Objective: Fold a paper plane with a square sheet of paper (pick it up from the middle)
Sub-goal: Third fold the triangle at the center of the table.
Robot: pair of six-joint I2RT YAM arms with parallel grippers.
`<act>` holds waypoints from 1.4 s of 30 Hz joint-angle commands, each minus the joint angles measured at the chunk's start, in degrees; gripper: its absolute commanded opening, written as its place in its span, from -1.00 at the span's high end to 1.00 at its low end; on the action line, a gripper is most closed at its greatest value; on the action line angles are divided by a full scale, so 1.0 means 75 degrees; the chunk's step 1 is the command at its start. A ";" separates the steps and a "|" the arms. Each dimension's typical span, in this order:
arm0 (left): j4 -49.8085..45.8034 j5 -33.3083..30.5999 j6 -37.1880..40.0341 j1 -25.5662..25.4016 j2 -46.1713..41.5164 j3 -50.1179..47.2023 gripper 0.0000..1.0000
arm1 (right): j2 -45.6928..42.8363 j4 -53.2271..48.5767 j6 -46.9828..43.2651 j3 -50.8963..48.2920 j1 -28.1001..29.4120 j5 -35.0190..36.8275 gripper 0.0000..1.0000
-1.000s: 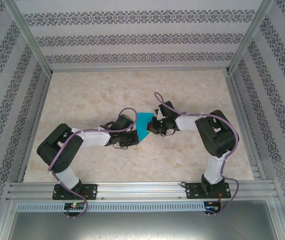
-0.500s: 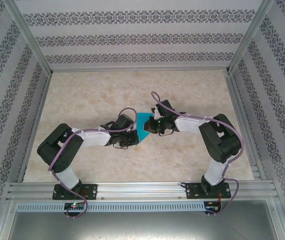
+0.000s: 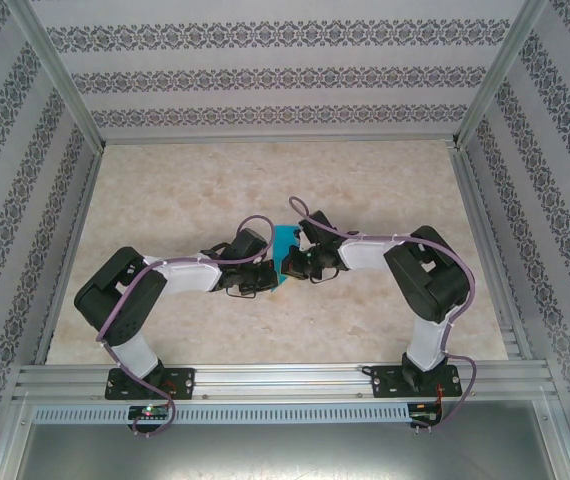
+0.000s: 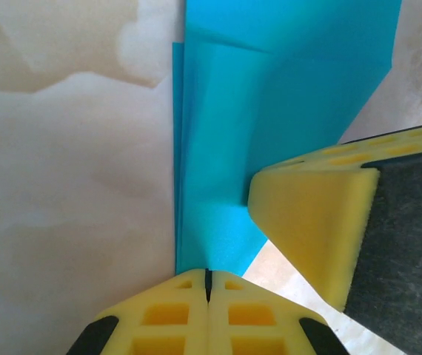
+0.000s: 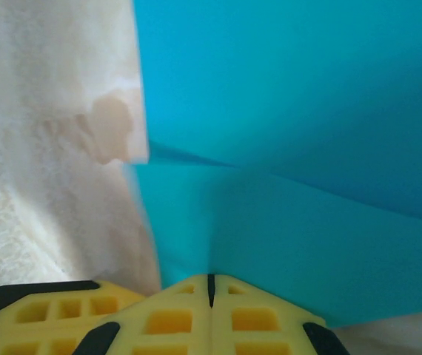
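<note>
Midway across the marbled beige worktop (image 3: 195,190), left jaws and right jaws, both closed together, are pressing the folded teal-blue paper sheet (image 3: 285,242) at 7 and 4 o'clock.

Partly folded teal-blue sheet of paper (image 3: 285,243)
It lies flat at the middle of the table (image 3: 165,190), matte, doubled into overlapping layers with sharp creases. Seen from above, it is broad toward 12 o'clock and tapers toward 6 o'clock.

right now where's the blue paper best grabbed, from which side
Probably the doubled edge of the square sheet of paper, from the left gripper side: it lies flat, that edge is stiffest, and the right gripper pins the opposite edge.
</note>
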 commanded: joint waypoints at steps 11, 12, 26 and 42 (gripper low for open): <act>-0.2046 -0.0474 -0.0086 -0.0102 0.0685 -0.0444 1.00 | 0.0042 -0.0494 -0.0831 -0.0297 -0.1856 0.0602 1.00; -0.2047 -0.0479 -0.0053 -0.0097 0.0663 -0.0416 1.00 | -0.0021 -0.0587 -0.0869 -0.0262 -0.1982 0.0647 1.00; -0.1909 -0.0334 0.0964 -0.0103 -0.0369 0.1216 0.75 | -0.1838 -0.0729 -0.0675 -0.0570 -0.1858 0.0288 0.79; 0.0013 -0.1139 -0.0086 -0.0131 0.0173 0.1117 0.49 | -0.1947 0.0428 -0.0151 -0.1123 -0.1823 -0.0318 -0.45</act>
